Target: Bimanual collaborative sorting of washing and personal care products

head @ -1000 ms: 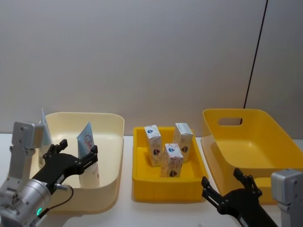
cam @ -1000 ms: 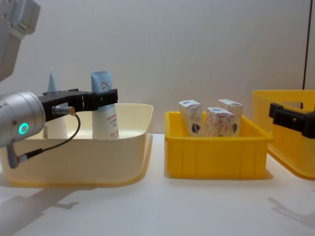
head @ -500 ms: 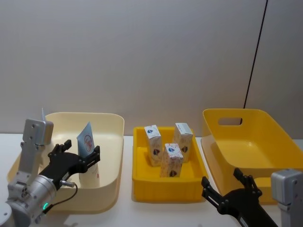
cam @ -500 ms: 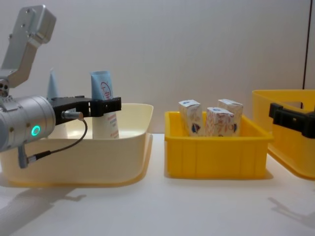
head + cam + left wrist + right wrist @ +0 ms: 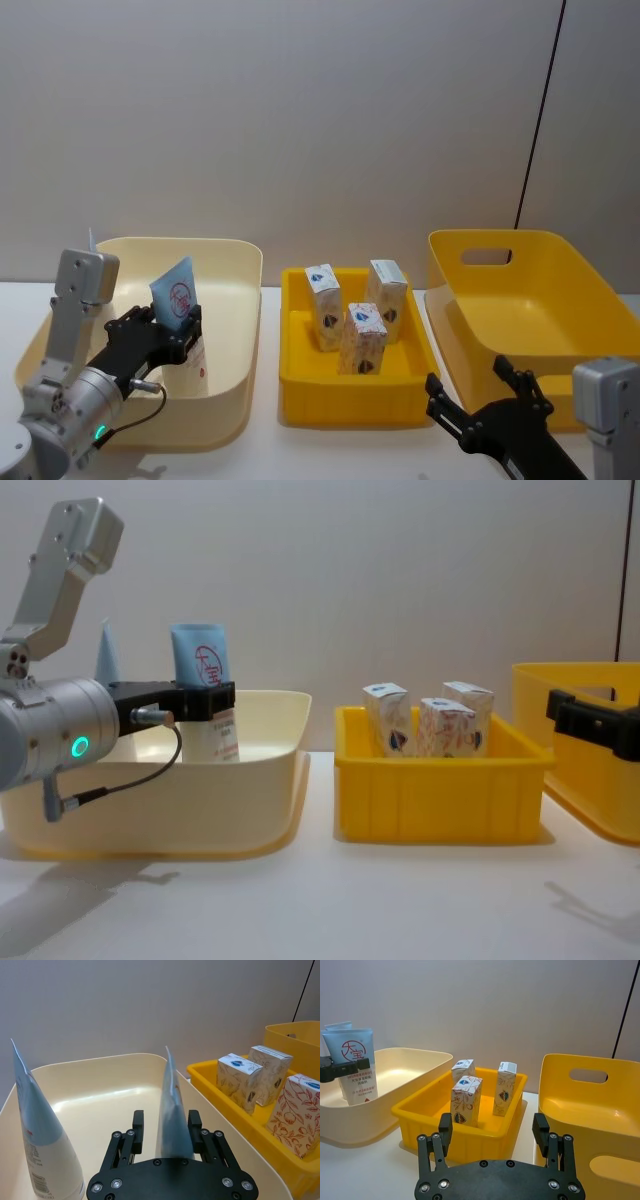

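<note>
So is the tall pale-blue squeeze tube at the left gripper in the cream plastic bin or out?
In: the pale-blue tube stands inside the cream bin, left gripper closing on it; right gripper parked open.

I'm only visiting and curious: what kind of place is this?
Likely a robotics test bench: bare grey wall, white tabletop, the left end effector closing on a pale-blue squeeze tube in a cream bin, small cartons in a yellow tray, the right end effector open nearby.

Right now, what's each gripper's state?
Left gripper: closing on the tall pale-blue plastic squeeze tube in the cream bin.
Right gripper: open, holding nothing.
</note>
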You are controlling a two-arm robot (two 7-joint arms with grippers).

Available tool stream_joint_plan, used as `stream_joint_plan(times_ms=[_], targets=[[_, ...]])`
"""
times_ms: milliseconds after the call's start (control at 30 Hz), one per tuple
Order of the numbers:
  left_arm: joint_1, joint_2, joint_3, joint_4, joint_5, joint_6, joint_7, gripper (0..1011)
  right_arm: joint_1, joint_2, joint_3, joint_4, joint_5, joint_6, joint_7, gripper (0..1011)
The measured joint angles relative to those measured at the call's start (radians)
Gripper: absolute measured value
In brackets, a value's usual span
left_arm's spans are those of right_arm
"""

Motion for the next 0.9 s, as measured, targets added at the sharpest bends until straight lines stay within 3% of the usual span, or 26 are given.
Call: stream_joint_plan(times_ms=[200, 233, 300, 533, 900], targets=[[-0.004, -0.002, 0.001, 0.005, 0.002, 0.001, 0.000, 410, 0.000, 0.000, 0.000, 0.000, 0.000, 0.000, 0.000, 1000], [-0.004, -0.002, 0.001, 0.005, 0.002, 0.001, 0.000, 338, 0.000, 0.000, 0.000, 0.000, 0.000, 0.000, 0.000, 1000], [-0.004, -0.002, 0.001, 0.005, 0.003, 0.001, 0.000, 311, 0.000, 0.000, 0.000, 0.000, 0.000, 0.000, 0.000, 1000], [-0.001, -0.002, -0.006, 0.006, 0.003, -0.027, -0.015, 255, 0.000, 0.000, 0.000, 0.000, 0.000, 0.000, 0.000, 1000], [-0.001, 0.004, -0.037, -0.010, -0.009, -0.126, -0.064, 246, 0.000, 0.000, 0.000, 0.000, 0.000, 0.000, 0.000, 1000]])
